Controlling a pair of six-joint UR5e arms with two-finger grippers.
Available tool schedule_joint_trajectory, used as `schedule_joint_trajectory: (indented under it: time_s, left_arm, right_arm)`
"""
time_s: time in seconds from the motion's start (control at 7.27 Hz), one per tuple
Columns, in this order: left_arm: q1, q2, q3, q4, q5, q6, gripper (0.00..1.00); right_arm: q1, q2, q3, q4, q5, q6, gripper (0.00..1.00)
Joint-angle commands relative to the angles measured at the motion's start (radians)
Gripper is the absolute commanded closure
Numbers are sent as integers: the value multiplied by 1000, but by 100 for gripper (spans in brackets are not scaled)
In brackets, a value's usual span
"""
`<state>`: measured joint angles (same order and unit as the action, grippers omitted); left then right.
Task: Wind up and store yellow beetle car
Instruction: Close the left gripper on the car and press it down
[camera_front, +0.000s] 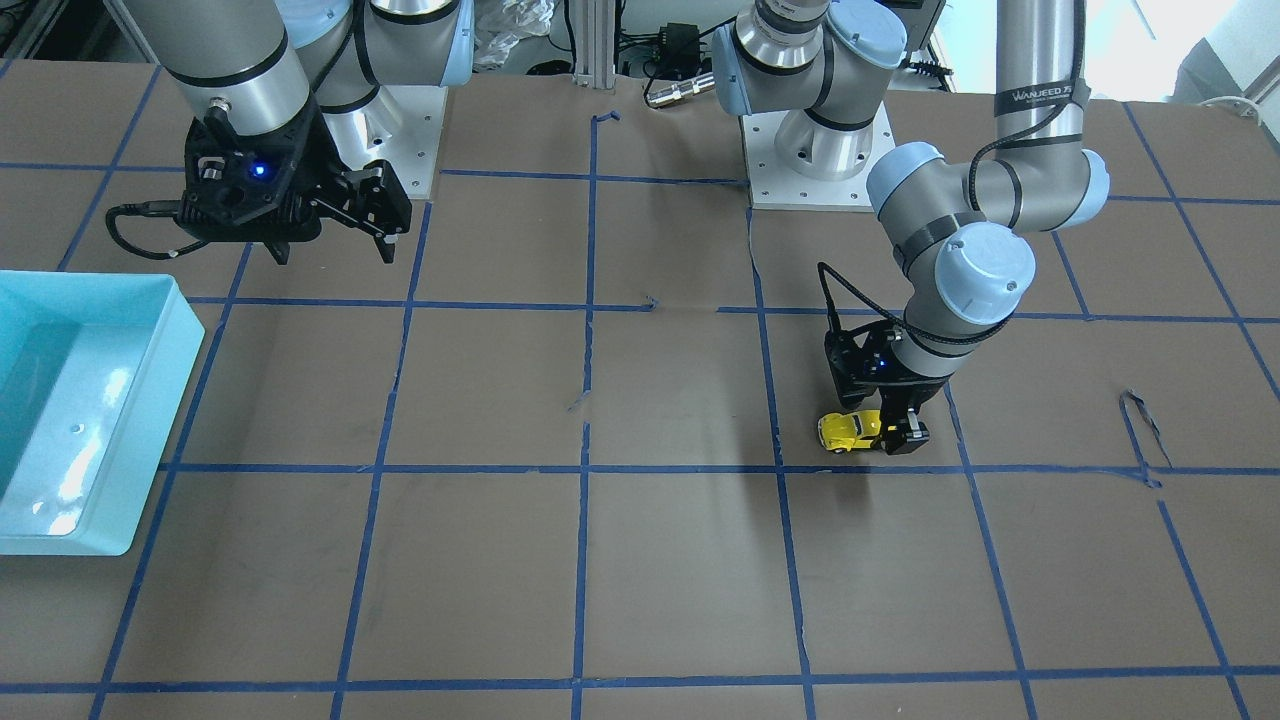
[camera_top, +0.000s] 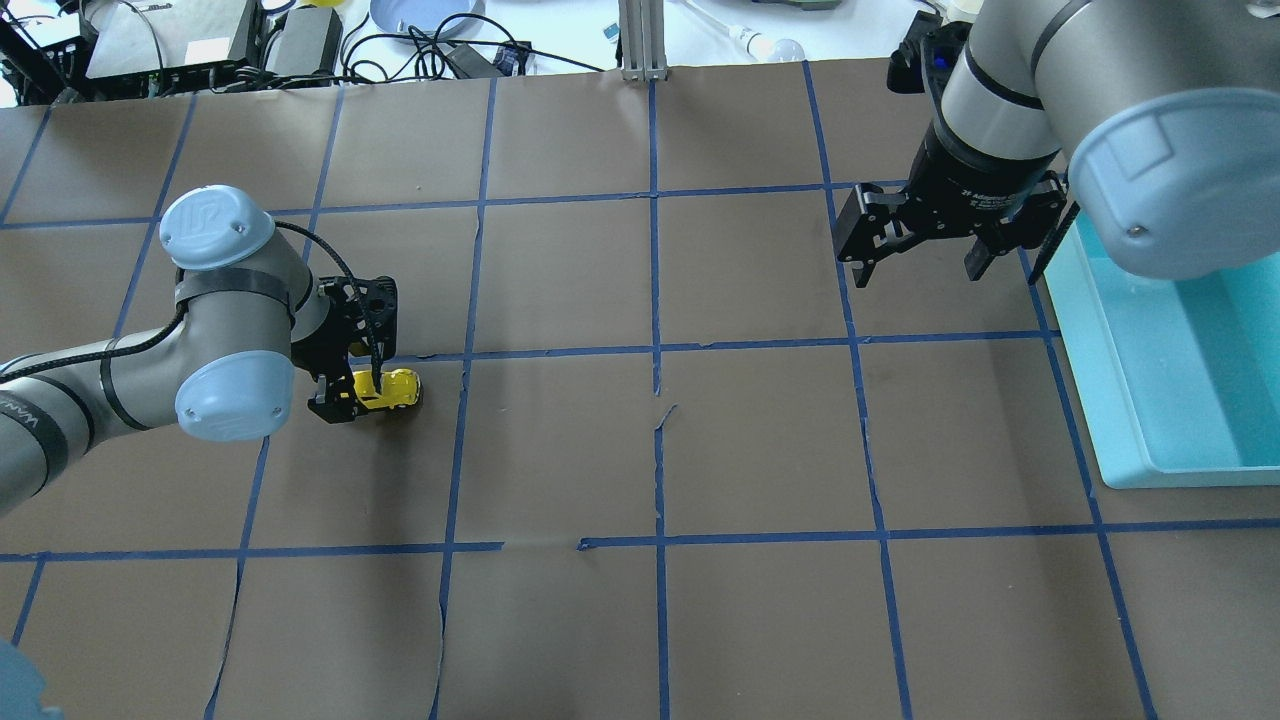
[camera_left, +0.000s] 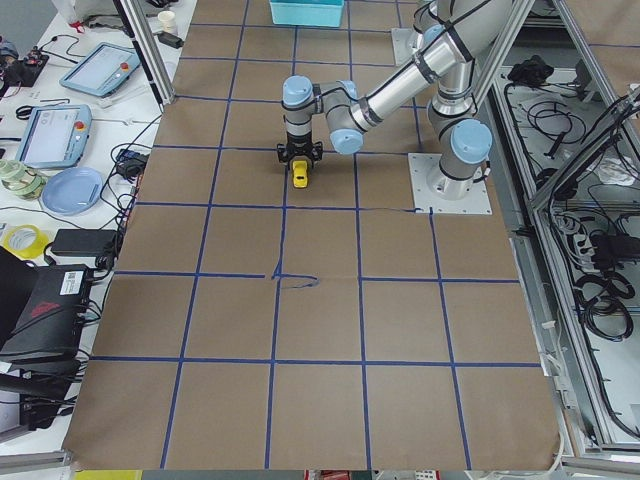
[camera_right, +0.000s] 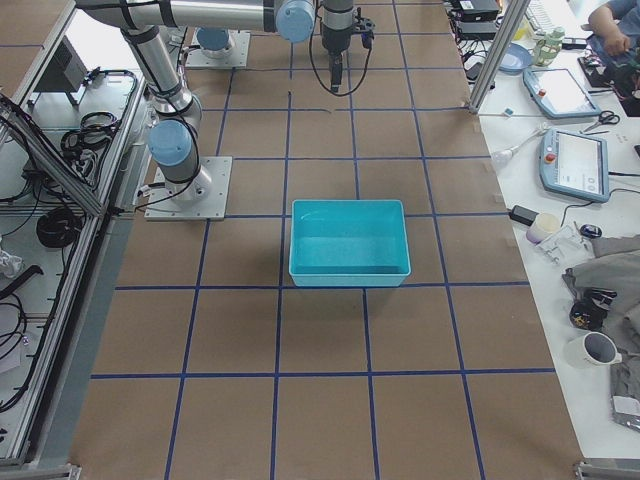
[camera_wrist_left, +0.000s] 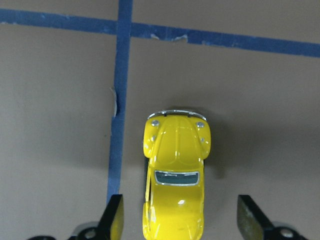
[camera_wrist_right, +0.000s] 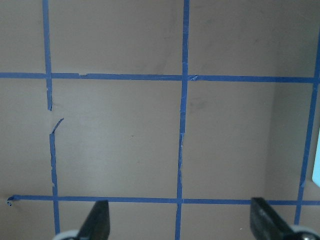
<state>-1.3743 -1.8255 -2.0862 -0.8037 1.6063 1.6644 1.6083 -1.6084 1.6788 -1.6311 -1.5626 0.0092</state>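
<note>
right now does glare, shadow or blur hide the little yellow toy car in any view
Left wrist view: the tiny glossy yellow toy car is sharp, with only small highlights on its roof and a soft shadow beside it. Front-facing view: white glare sits on the light blue plastic bin, away from the car. Exterior left view: the car is too small for detail.

The left arm (camera_top: 110, 385) reached out low with its elbow bent and its wrist turned straight down. The left claw (camera_wrist_left: 180, 222) pointed at the worktop (camera_wrist_left: 60, 100) from close above. Its fingers (camera_wrist_left: 114, 217) stood spread apart and gripped nothing. The right arm (camera_top: 1040, 80) hung higher, its wrist pointing downward too, well clear of the worktop. The right claw (camera_wrist_right: 182, 222) was likewise spread wide, with nothing between its fingers (camera_wrist_right: 99, 220).
</note>
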Motion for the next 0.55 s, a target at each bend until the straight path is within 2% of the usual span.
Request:
schedule_joint_trajectory:
  time_s: [0.0,0.41]
  left_arm:
    - [1,-9,1,11,-11,0,33]
    - [9,-47,2,70,-11,5,36]
  right_arm:
    - [-1,-1,-1,2,-2,0,0]
    - [-1,-2,-1,4,-2,0,0]
